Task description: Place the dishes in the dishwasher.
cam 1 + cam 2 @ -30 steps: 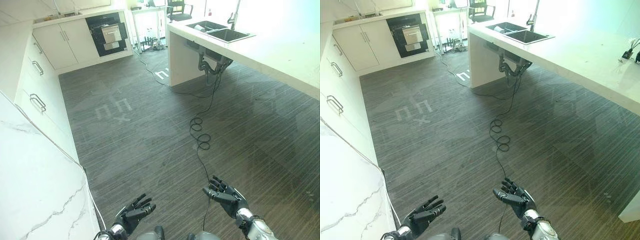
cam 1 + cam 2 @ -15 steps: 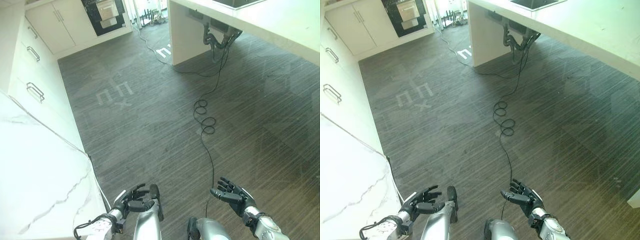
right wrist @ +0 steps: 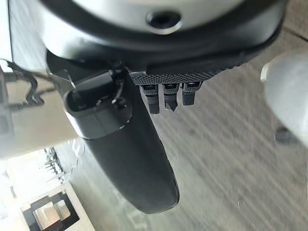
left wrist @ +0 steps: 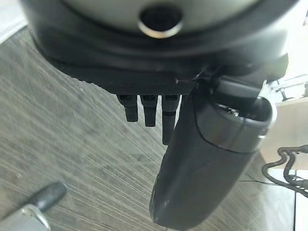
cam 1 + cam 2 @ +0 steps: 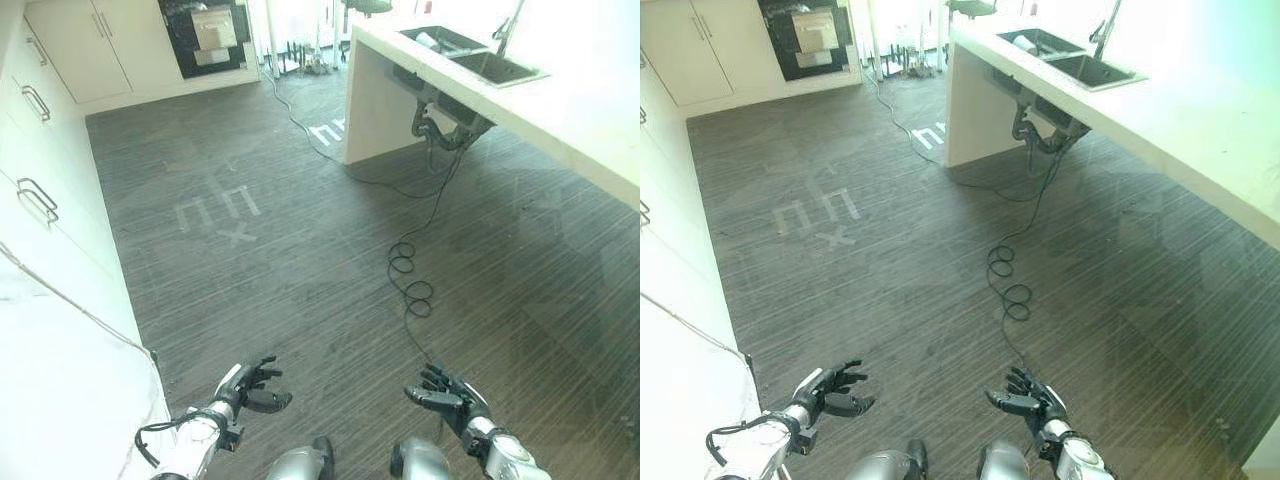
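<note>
Left hand (image 5: 248, 385) and right hand (image 5: 441, 392) released, empty, at about waist height; sink (image 5: 470, 55) at 1 o'clock, dishwasher (image 5: 205, 35) at 11 — in transit.

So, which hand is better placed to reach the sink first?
Probably the right hand: the sink lies far ahead on the robot's right. The left hand is further away. Both are open and hold nothing.
</note>
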### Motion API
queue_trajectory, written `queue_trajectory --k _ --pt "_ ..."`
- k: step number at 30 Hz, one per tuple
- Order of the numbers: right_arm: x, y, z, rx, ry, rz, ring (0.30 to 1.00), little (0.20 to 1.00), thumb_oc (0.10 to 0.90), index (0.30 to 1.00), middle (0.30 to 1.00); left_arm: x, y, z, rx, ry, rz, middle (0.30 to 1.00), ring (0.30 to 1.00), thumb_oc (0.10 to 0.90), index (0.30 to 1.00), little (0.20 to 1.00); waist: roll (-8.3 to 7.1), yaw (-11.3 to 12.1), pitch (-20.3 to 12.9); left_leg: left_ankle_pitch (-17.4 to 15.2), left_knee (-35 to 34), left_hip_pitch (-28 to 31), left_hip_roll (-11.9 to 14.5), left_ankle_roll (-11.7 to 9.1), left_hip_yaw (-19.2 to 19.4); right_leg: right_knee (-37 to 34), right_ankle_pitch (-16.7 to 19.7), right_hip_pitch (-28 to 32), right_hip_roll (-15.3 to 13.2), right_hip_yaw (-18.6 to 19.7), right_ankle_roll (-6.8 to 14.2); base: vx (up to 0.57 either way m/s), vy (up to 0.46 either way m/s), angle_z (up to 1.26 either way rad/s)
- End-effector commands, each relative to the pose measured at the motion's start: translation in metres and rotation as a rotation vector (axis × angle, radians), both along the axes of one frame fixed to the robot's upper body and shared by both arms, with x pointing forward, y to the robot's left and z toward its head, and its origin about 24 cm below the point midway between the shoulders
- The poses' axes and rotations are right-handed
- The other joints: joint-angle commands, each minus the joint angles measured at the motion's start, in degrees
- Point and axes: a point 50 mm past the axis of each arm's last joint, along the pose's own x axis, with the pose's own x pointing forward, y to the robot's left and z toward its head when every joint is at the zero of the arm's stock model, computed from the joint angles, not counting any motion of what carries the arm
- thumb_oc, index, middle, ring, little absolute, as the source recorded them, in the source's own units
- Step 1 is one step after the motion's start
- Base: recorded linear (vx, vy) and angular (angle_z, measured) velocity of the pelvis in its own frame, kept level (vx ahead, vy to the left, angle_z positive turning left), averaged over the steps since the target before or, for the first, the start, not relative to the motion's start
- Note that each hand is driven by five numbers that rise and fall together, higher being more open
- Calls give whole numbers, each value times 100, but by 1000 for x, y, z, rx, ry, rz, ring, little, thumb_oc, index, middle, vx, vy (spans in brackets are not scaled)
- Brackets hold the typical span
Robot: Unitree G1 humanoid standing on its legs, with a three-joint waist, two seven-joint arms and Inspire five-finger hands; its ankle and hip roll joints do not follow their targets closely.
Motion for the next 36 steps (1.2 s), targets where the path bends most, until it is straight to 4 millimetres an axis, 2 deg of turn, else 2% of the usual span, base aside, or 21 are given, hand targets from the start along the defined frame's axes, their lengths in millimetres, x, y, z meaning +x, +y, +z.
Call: queue_trajectory --k 1,3,5,8,9,10,11,12,15,16,19,20,21,22,24,28,30,32,33,34,36 --pt "18 -31 27 -20 -158 -58 900 900 800 900 900 24 3 32 17 -174 -50 900 900 800 900 900 -144 -216 147 -1041 452 92 115 -308 -406 -1695 771 544 -36 -192 68 340 -138 20" --pt "12 -36 23 -12 -136 -51 900 900 800 900 900 21 -1 26 6 -149 -60 900 900 800 900 900 -314 -353 115 -1341 452 364 -156 -290 -580 -1695 837 -220 -454 74 257 503 -161 27" --pt "7 -36 19 -6 -131 -57 900 900 800 900 900 14 -6 19 6 -129 -79 900 900 800 900 900 -325 -385 36 -1583 452 594 -231 -280 -700 -1695 862 -476 -588 136 303 580 -182 26" --pt "4 -35 16 -6 -122 -55 900 900 800 900 900 2 -6 11 5 -100 -75 900 900 800 900 900 -274 -336 -77 -1756 452 893 -133 -365 -710 -1695 848 -168 -517 92 156 572 -217 9" --pt "4 -32 15 -14 -115 -39 900 900 800 900 900 -4 -5 5 -11 -71 -53 900 900 800 900 900 -223 -369 -203 -1737 452 1186 19 -520 -763 -1695 679 49 -340 185 -38 782 -301 -1" --pt "6 -32 16 -18 -119 -30 900 900 800 900 900 -6 -5 4 -19 -64 -44 900 900 800 900 900 -204 -372 -227 -1646 452 1301 86 -588 -737 -1695 604 130 -282 196 -110 922 -370 7" --pt "8 -35 19 -33 -123 -14 900 900 800 900 900 -10 -3 2 -20 -46 -33 900 900 800 900 900 -209 -310 -275 -742 452 1594 193 -786 -689 -1695 372 364 -138 284 -282 735 -335 -6" --pt "11 -37 21 -46 -130 -5 900 900 800 900 900 -11 -2 1 -32 -44 -14 900 900 800 900 900 -297 -234 -265 -151 1191 1401 241 -914 -653 -1695 211 539 -119 374 -418 735 -356 -21" --pt "11 -44 24 -76 -129 4 900 900 800 900 900 -13 0 1 -50 -47 -2 900 900 800 900 900 -389 -164 -188 219 3025 546 386 -1019 -524 -1695 31 808 -132 402 -623 351 -207 -47" --pt "10 -50 25 -92 -119 -15 900 900 800 900 900 -10 0 3 -51 -50 -13 900 900 800 900 900 -386 -106 -70 285 3841 -187 673 -990 -487 -1695 -107 1075 -68 352 -757 298 -127 -13" --pt "8 -53 23 -101 -101 -24 900 900 800 900 900 -8 -2 0 -60 -45 -12 900 900 800 900 900 -403 86 61 -40 2945 -754 299 -726 -265 -1695 -265 1403 -58 433 -654 374 32 -5" --pt "8 -52 21 -104 -92 -25 900 900 800 900 900 -9 -3 -1 -61 -40 -10 900 900 800 900 900 -425 111 76 -49 2350 -684 311 -696 -89 -1695 -338 1481 -45 473 -623 469 184 -69" --pt "6 -51 18 -107 -73 -39 900 900 800 900 900 -9 -6 -4 -63 -32 -10 900 900 800 900 900 -391 148 69 87 974 -617 335 -723 83 -1695 -472 1600 27 499 -554 504 226 -83" --pt "4 -50 16 -108 -63 -46 900 900 800 900 900 -11 -9 -6 -65 -26 -9 900 900 800 900 900 -339 209 82 189 452 -715 292 -775 -58 -1695 -552 1699 99 591 -514 482 246 -69" --pt "-1 -48 10 -110 -41 -43 900 900 800 900 900 -18 -13 -12 -70 -14 -4 900 900 800 900 900 -85 384 42 269 452 -1506 646 -972 -582 -1695 -740 1868 419 791 -480 650 421 -77" --pt "-3 -47 5 -117 -7 -48 900 900 800 900 900 -24 -12 -16 -70 -9 17 900 900 800 900 900 -109 473 -120 202 452 -1398 657 -871 -527 -1695 -986 2280 206 929 -249 479 375 -61" --pt "-8 -44 0 -92 14 -71 900 900 800 900 900 -21 -9 -14 -51 -9 2 900 900 800 900 900 -203 466 -163 11 452 -1149 472 -708 -544 -1695 -922 2544 69 878 -198 429 294 -21" --pt "-11 -40 -5 -76 41 -99 900 900 800 900 900 -17 -8 -12 -36 -13 -31 900 900 800 900 900 -194 405 -226 -144 452 -940 369 -524 -566 -1695 -260 2767 9 714 -107 447 364 -11" --pt "-20 -39 -11 -68 72 -162 900 900 800 900 900 -11 -7 -10 -17 -16 -39 900 900 800 900 900 -132 307 -218 -346 452 -679 197 -288 -618 -959 591 2619 -146 557 114 529 537 19" --pt "-28 -38 -16 -72 90 -156 900 900 800 900 900 -9 -4 -10 4 -8 -32 900 900 800 900 900 -100 251 -170 -534 452 -442 57 -120 -616 60 1019 2158 -274 525 194 478 544 37" --pt "-33 -37 -20 -80 93 -126 900 900 800 900 900 -9 0 -10 9 -4 -7 900 900 800 900 900 32 167 -89 -715 452 -192 66 -49 -663 842 992 1439 -267 473 97 227 257 30"
